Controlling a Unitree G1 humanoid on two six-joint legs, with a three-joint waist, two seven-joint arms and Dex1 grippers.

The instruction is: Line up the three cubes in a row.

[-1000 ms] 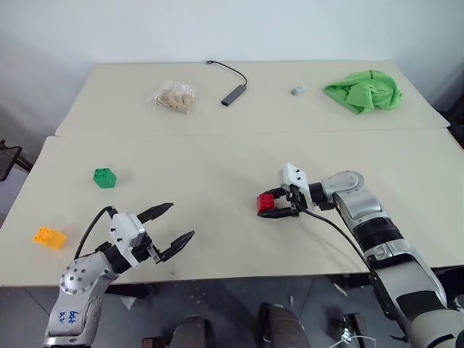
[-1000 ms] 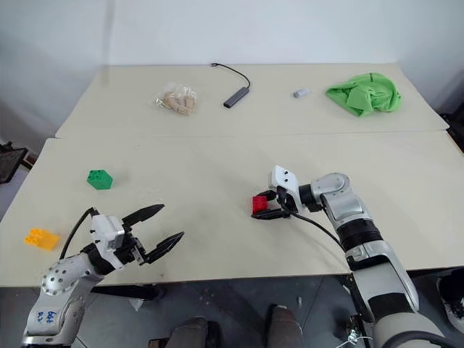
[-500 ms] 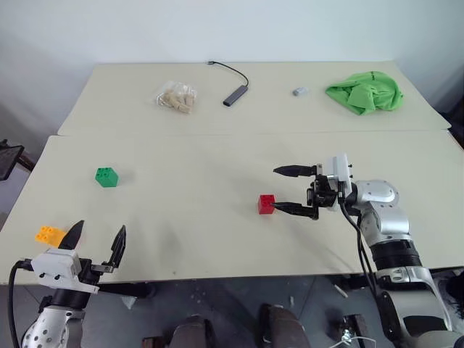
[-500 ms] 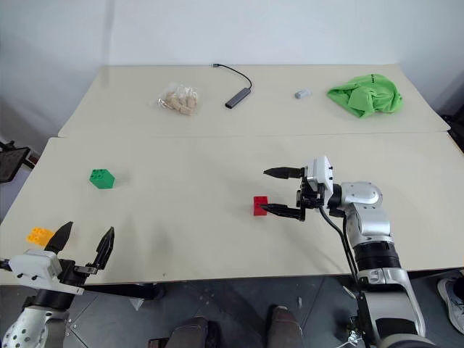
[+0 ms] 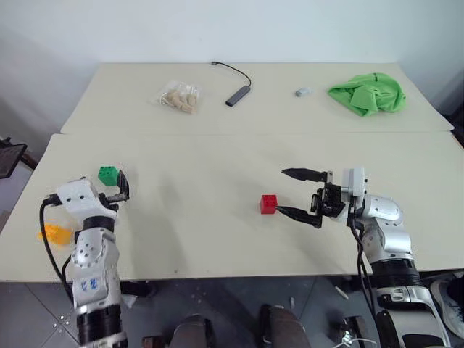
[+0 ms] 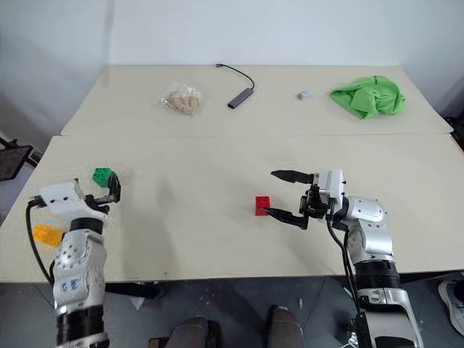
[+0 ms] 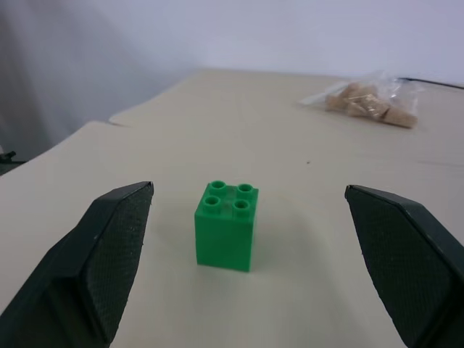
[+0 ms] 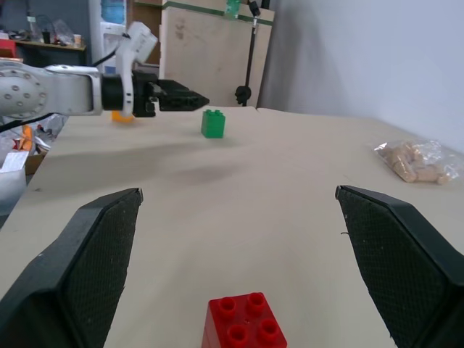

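orange-yellow cube half hidden behind left arm; red cube cropped at frame edge

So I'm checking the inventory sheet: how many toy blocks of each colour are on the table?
green block: 1
red block: 1
orange-yellow block: 1
Total: 3

Cubes: green cube, red cube, orange-yellow cube.
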